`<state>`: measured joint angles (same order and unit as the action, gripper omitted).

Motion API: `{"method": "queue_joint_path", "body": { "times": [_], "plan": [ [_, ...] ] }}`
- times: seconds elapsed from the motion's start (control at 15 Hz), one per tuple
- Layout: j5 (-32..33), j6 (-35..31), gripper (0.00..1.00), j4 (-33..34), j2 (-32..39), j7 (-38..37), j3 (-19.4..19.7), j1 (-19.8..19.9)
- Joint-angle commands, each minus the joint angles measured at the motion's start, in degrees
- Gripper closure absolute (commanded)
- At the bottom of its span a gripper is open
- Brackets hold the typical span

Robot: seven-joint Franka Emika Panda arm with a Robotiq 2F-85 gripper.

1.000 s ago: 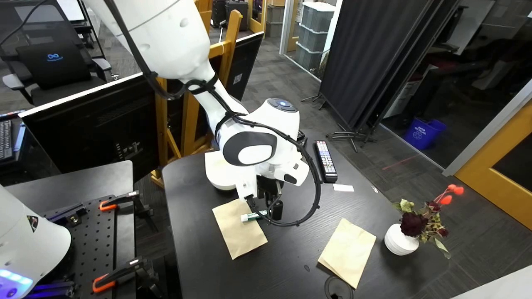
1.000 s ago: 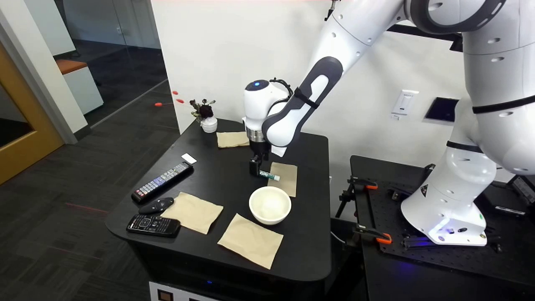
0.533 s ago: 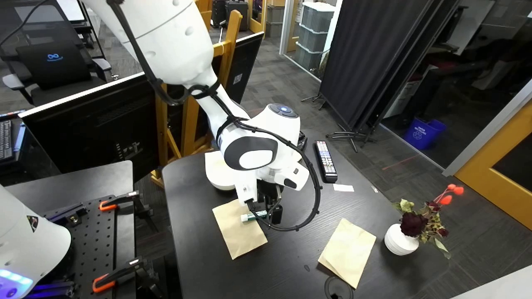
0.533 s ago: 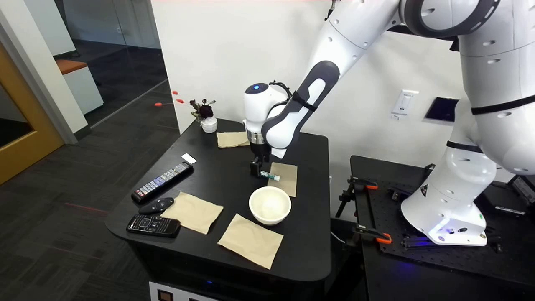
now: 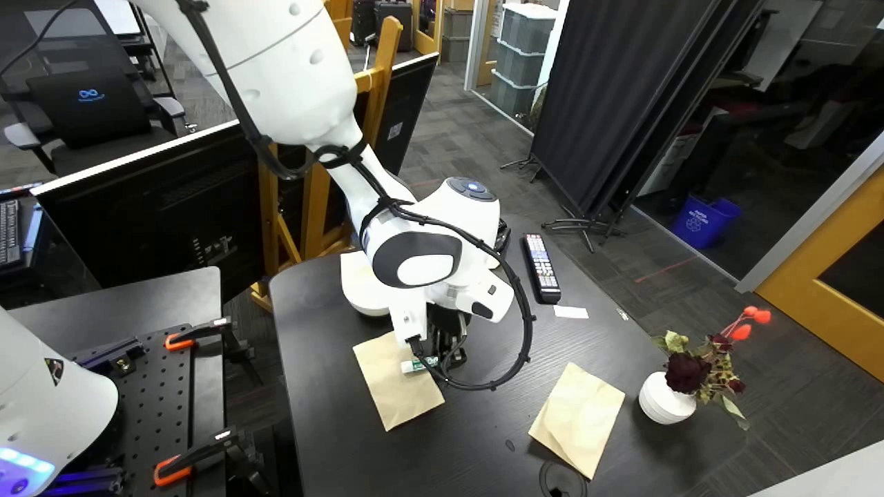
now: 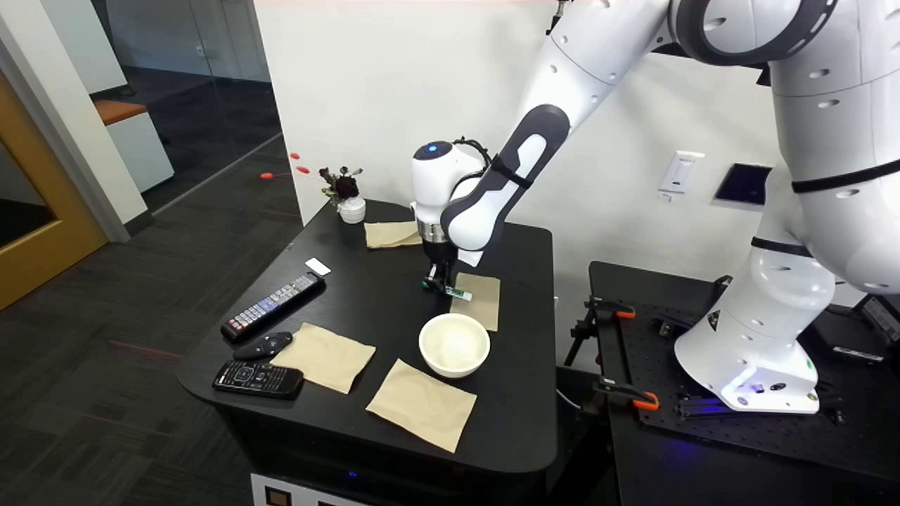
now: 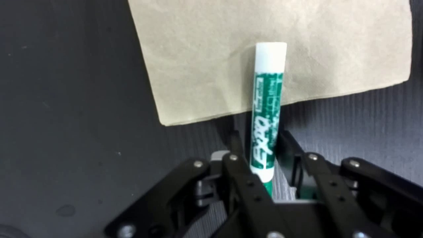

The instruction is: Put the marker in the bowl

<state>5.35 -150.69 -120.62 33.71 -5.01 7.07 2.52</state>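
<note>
The green marker (image 7: 268,92) with a white end lies on the dark table, its white end reaching over a tan napkin (image 7: 198,76). In the wrist view my gripper (image 7: 260,133) straddles the marker's lower half with jaws partly closed. The right finger (image 7: 290,152) seems to touch the marker, while a narrow strip of table shows on the left side. An exterior view has the marker (image 6: 460,294) poking out from under the gripper (image 6: 437,282). The white bowl (image 6: 453,348) stands close by with nothing in it; in an exterior view the arm partly hides the bowl (image 5: 366,293).
Several tan napkins lie around the table, such as a front napkin (image 6: 422,406). A long remote (image 6: 274,306), a small dark remote (image 6: 264,346) and a black remote (image 6: 258,379) line one edge. A white vase (image 6: 351,209) with flowers stands at a corner.
The gripper has lowered slightly, and its jaws have come much closer together around the marker. The marker has shifted and turned a little. The bowl has stayed put.
</note>
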Motion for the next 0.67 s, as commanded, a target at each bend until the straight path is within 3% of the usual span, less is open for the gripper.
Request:
{"method": "queue_joint_path", "body": {
  "times": [0.0, 0.07, 0.2, 0.6],
  "plan": [
    [-0.5, 0.7, 0.95, 0.7, 0.0, -1.4, 0.4, -0.6],
    [-0.4, 0.7, 1.00, 0.7, -0.2, -1.4, 0.5, -0.8],
    [-0.2, 0.9, 0.95, 0.4, -1.0, -1.6, 0.5, -1.2],
    [0.4, -1.1, 0.95, -4.5, -10.3, -1.3, -0.1, -3.0]
  ]
}}
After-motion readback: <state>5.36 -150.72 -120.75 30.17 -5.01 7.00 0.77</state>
